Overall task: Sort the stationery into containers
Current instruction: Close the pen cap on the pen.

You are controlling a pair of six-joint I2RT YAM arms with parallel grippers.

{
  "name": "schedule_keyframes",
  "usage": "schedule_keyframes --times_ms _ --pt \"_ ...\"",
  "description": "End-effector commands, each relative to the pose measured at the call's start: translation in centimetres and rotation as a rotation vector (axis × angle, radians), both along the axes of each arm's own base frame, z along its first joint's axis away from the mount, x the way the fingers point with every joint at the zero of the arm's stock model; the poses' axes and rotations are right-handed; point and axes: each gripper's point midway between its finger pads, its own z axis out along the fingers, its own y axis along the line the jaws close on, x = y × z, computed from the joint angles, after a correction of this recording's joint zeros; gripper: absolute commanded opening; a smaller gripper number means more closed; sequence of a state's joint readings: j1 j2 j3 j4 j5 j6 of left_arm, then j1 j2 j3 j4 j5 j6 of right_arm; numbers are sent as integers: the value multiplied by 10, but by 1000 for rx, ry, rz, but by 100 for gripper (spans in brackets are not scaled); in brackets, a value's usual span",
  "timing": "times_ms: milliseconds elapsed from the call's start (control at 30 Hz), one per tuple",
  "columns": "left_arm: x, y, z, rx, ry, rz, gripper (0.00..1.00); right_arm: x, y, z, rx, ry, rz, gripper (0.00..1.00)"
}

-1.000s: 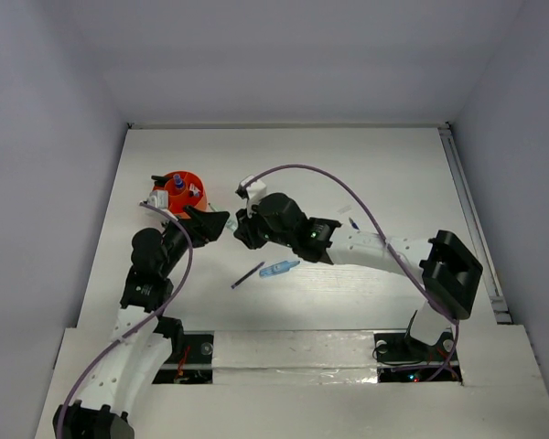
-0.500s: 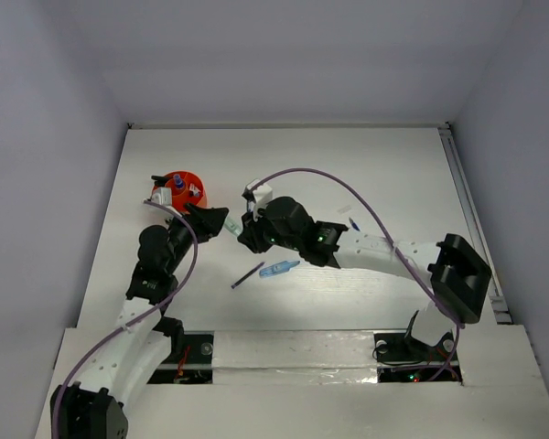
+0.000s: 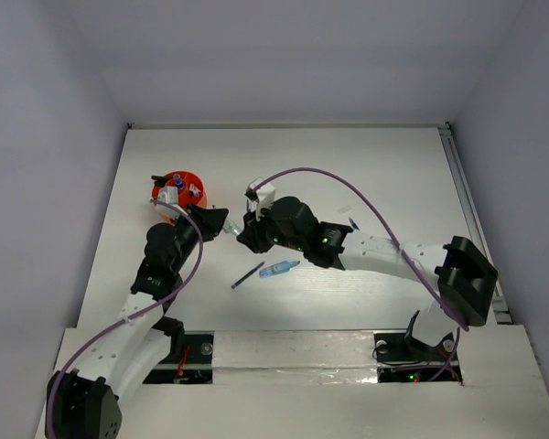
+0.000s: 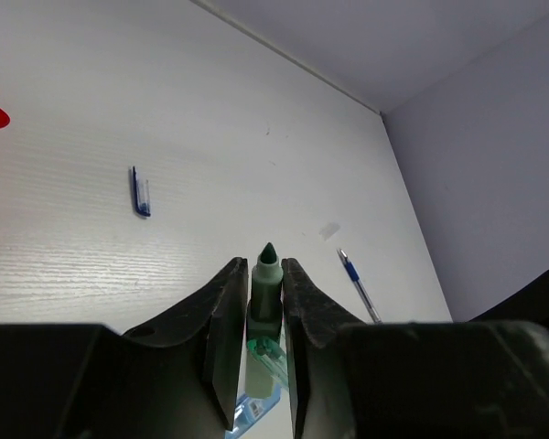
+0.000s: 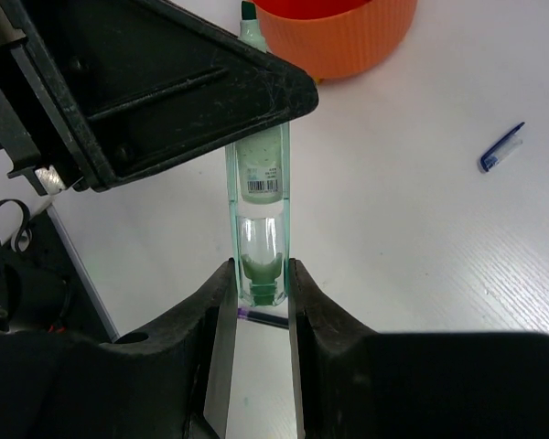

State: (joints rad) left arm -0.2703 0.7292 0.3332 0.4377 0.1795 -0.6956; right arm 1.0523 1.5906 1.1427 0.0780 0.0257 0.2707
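Note:
A clear-bodied green marker (image 3: 231, 229) hangs above the table between both grippers. My left gripper (image 3: 221, 224) is shut on its uncapped tip end, and in the left wrist view the green marker (image 4: 266, 279) sits pinched between that gripper's (image 4: 262, 265) jaws. My right gripper (image 3: 243, 231) is shut on the marker's rear end (image 5: 260, 274), its jaws (image 5: 259, 267) touching both sides. The orange cup (image 3: 179, 190), with several pens in it, stands just behind the left gripper, and its wall (image 5: 339, 37) shows in the right wrist view.
A purple pen (image 3: 248, 274) and a blue marker (image 3: 279, 269) lie on the table in front of the grippers. A blue pen (image 4: 359, 283) and a short blue piece (image 4: 141, 190) lie farther out. A small white scrap (image 4: 328, 230) lies near the pen.
The left gripper barely moved, staying at the marker held by the right gripper, and its jaws came together on the marker's tip end. The right gripper shifted slightly.

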Motion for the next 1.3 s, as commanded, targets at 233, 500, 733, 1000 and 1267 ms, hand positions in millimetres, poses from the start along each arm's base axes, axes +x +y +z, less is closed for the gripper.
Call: schedule_keyframes --times_ms 233,500,733,1000,1267 --pt "10 10 30 37 -97 71 15 -11 -12 -2 7 24 8 5" --pt "10 1 29 81 -94 38 64 -27 -19 6 -53 77 74 3" --pt "-1 0 36 91 -129 29 69 -13 -31 27 -98 77 40 2" --pt "-17 14 16 84 -119 84 67 11 -70 41 -114 142 -27 0" --pt "-33 -16 23 82 -232 -93 57 12 -89 65 -32 200 14 0"
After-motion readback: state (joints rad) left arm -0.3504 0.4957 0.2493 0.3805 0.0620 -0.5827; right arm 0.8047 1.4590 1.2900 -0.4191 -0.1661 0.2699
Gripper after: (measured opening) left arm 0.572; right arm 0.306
